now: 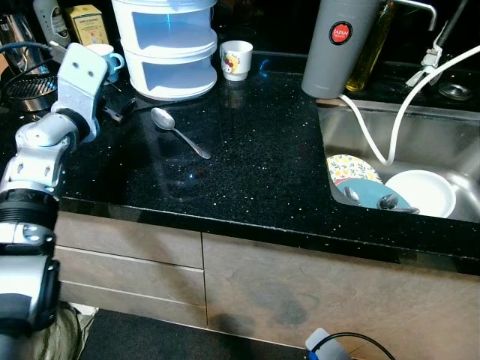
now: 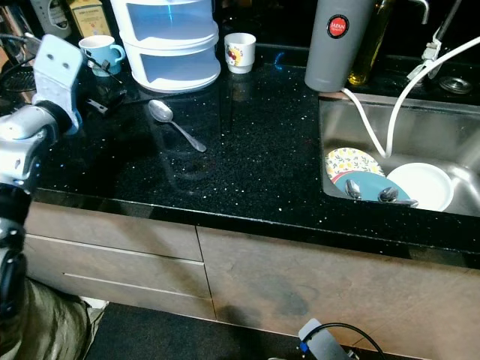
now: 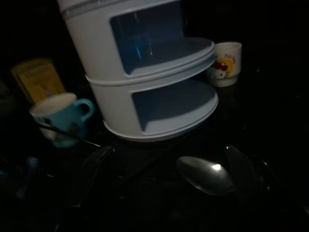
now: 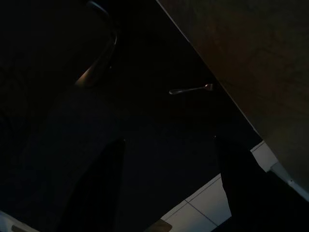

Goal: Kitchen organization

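Tidying barely begun: shiny metal spoon (image 1: 178, 131) lying loose on black speckled worktop (image 1: 262, 157), just before white two-tier plastic organiser (image 1: 169, 49). Left hand (image 3: 169, 169) near spoon, apparently open and empty, though dim.

I'm in a home kitchen, black speckled countertop (image 1: 247, 157), steel sink (image 1: 360, 127) holding plates (image 1: 420, 191), cups (image 1: 236, 60), drawers (image 1: 127, 259) below.

Head cams down on counter (image 1: 247, 150), L wrist near spoon (image 3: 205, 175)
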Tool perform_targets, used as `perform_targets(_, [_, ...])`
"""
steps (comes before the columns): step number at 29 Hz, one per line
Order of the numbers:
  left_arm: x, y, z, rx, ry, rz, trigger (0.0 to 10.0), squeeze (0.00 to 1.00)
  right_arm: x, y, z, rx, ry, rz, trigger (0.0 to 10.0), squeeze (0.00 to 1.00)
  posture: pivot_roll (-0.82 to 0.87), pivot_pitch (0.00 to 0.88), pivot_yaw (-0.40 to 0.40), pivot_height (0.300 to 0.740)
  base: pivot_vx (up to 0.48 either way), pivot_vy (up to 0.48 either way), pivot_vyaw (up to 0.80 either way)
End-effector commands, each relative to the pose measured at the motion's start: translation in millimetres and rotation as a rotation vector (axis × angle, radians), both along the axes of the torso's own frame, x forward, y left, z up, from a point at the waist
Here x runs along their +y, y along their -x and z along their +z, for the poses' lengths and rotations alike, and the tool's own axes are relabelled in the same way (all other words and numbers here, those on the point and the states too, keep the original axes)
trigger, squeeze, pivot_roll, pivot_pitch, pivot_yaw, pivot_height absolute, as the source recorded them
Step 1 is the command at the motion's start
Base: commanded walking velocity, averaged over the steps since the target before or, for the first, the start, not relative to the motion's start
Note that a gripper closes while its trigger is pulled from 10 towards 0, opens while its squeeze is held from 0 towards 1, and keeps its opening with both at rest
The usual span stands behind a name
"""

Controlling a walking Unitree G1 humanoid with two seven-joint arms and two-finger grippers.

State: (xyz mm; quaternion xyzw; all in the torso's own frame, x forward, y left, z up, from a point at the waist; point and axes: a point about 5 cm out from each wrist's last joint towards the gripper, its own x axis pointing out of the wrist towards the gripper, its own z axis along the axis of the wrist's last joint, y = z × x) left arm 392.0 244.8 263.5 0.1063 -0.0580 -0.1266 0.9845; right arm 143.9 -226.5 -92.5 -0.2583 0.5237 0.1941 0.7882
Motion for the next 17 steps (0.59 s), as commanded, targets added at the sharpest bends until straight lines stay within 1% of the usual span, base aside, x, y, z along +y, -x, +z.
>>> perform_targets(1, [-3.1,-4.2,-4,0.032,0.117,-0.013,10.0,0.00,-2.0,4.7,-1,0.008,0.002,0.001,10.0,0.00,-0.03,0.045,-0.001,0.740,0.000,0.000,0.00])
perform_targets(2, [-3.1,-4.2,-4,0.032,0.117,-0.013,10.0,0.00,-2.0,4.7,-1,0.008,0.002,0.001,10.0,0.00,-0.03,0.045,-0.001,0.740,0.000,0.000,0.00])
perform_targets(3, [-3.5,-6.8,-6,0.048,0.195,-0.007,10.0,0.00,-2.2,5.3,-1,0.007,0.000,0.002,10.0,0.00,-0.04,0.052,0.000,0.740,0.000,0.000,0.00])
perform_targets(4, [-4.3,-11.3,-8,0.070,0.336,0.011,10.0,0.00,-2.7,6.7,-1,0.006,-0.003,0.002,10.0,0.00,-0.04,0.060,-0.002,0.740,0.000,0.000,0.00])
perform_targets(7, [-8.0,-15.6,-9,0.106,0.505,0.024,10.0,0.00,-3.4,8.7,-2,0.006,-0.005,0.002,10.0,0.00,-0.04,0.067,-0.003,0.740,0.000,0.000,0.00])
perform_targets(9, [-15.3,-19.2,-12,0.157,0.584,0.040,10.0,0.00,-3.9,10.9,-2,0.008,-0.006,0.003,10.0,0.00,-0.05,0.076,-0.002,0.740,0.000,0.000,0.00])
perform_targets(10, [-15.3,-19.2,-12,0.157,0.584,0.040,10.0,0.00,-3.9,10.9,-2,0.008,-0.006,0.003,10.0,0.00,-0.05,0.076,-0.002,0.740,0.000,0.000,0.00])
perform_targets(11, [-23.8,-22.5,-11,0.184,0.649,0.048,10.0,0.00,-4.1,12.4,-3,0.011,-0.007,0.004,10.0,0.00,-0.05,0.078,-0.002,0.740,0.000,0.000,0.00])
perform_targets(12, [-23.8,-22.5,-11,0.184,0.649,0.048,10.0,0.00,-4.1,12.4,-3,0.011,-0.007,0.004,10.0,0.00,-0.05,0.078,-0.002,0.740,0.000,0.000,0.00])
perform_targets(15, [-33.8,-25.6,-9,0.209,0.693,0.050,10.0,0.00,-4.4,14.2,-3,0.013,-0.008,0.004,10.0,0.00,-0.05,0.081,-0.002,0.740,0.000,0.000,0.00])
perform_targets(16, [-39.0,-26.9,-10,0.240,0.715,0.060,10.0,0.00,-4.3,14.9,-3,0.014,-0.008,0.004,10.0,0.00,-0.06,0.084,-0.002,0.740,0.000,0.000,0.00])
perform_targets(17, [-47.9,-29.1,-10,0.273,0.726,0.073,10.0,0.00,-4.2,15.5,-4,0.016,-0.009,0.004,10.0,0.00,-0.06,0.084,-0.002,0.740,0.000,0.000,0.00])
